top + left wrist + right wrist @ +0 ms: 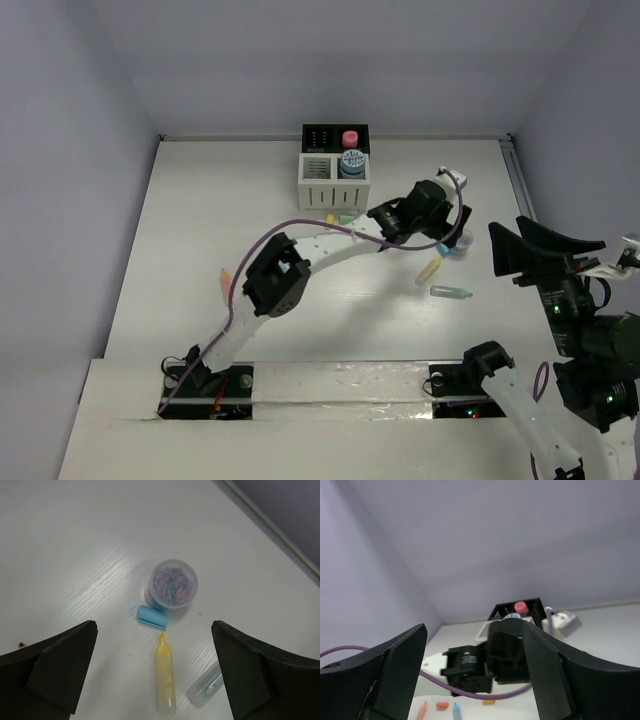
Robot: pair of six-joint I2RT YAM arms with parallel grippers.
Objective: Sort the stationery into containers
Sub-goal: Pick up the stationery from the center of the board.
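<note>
The white table carries everything. The left arm stretches from its base across to the table's right half, while the right arm is raised at the right edge. The organiser stands at the far edge, well apart from both grippers. Its two black bins are behind and its two white slatted bins are in front. A blue-and-white roll sits in the right white bin and a pink stub in the right black bin. The left gripper hangs above the table with its jaws spread wide and nothing between them. Just past its fingertips stands a round clear tub filled with coloured strands. A yellow marker lies flat on the table below the gap between the fingers, its tip pointing at the tub. A clear tube lies just beside the marker, near the right-hand finger. A short blue stub lies against the foot of the tub, between it and the marker's tip. The right gripper is held up in the air facing the organiser, jaws apart and empty. An orange marker lies to the left of the left arm's elbow.
</note>
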